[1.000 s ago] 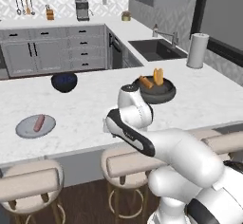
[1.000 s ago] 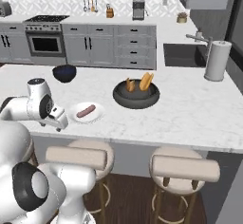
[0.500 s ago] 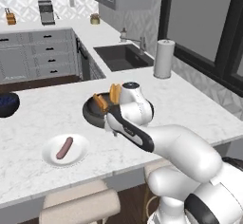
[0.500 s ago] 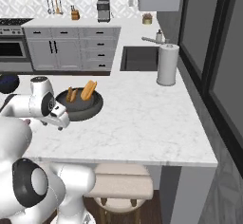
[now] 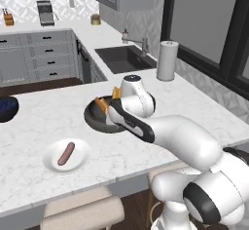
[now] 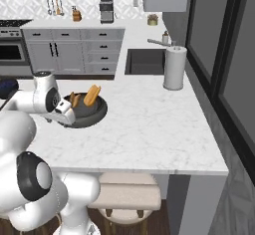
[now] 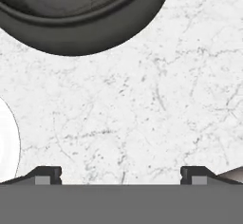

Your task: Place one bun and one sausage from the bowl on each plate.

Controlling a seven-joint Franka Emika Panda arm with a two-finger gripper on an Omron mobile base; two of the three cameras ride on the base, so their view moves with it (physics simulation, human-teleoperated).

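Dark bowl (image 5: 99, 122) sat on the marble counter (image 6: 149, 124) with 2 buns (image 6: 91, 95) inside. We saw our gripper (image 7: 121, 173) wide apart, holding nothing. 1 sausage (image 5: 65, 154) lay on the white plate (image 5: 51, 162).

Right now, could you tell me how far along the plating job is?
Done: one sausage lies on the white plate. In hand: nothing; the gripper is open and empty over the counter beside the dark bowl. Left: two buns stick up in that bowl, so no plate has one yet.
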